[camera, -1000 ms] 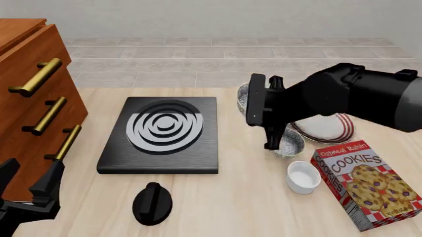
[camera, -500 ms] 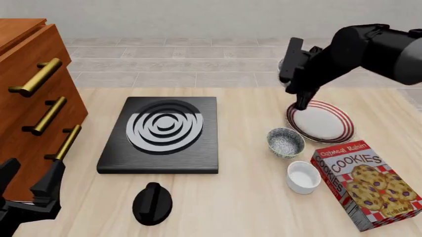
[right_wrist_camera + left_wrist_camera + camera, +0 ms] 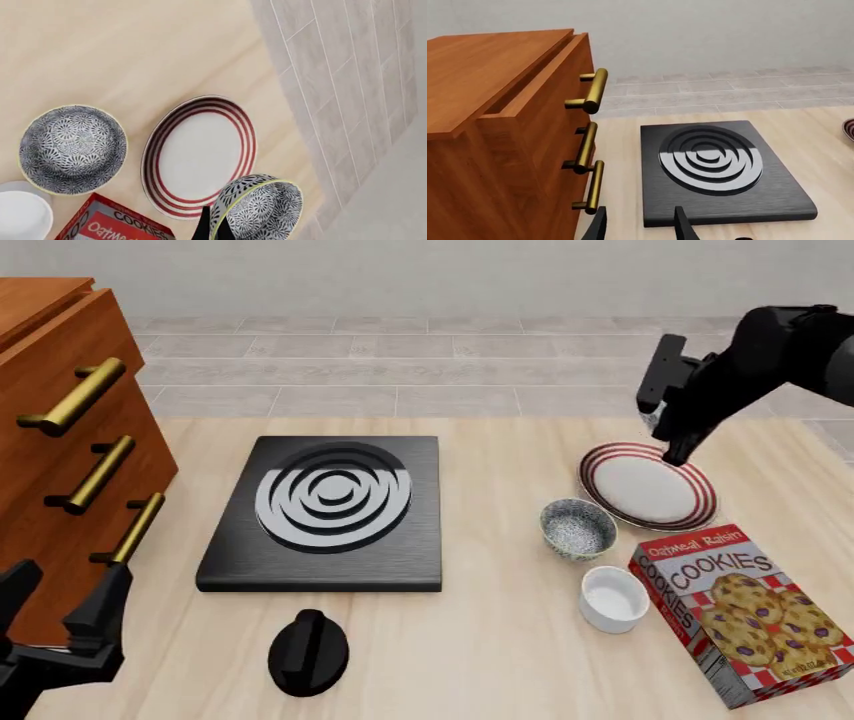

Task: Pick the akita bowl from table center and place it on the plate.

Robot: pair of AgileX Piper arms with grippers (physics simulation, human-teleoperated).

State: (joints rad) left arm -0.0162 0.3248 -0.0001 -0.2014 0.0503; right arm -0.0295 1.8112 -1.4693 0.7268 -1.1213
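The right arm's black end effector (image 3: 671,430) is now farther right and higher than before. A second ago it hung over the right side of the counter, near the left edge of the plate. Now it sits above the far edge of the round white plate with red stripes (image 3: 649,488). It carries the small dark patterned bowl with the pale rim (image 3: 257,209), pinched by the rim, above the plate.

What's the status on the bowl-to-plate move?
Right gripper shut on akita bowl, held above the plate's far edge. Plate bare. Left gripper open, idle by the dresser. Twin bowl beside plate, not blocking.
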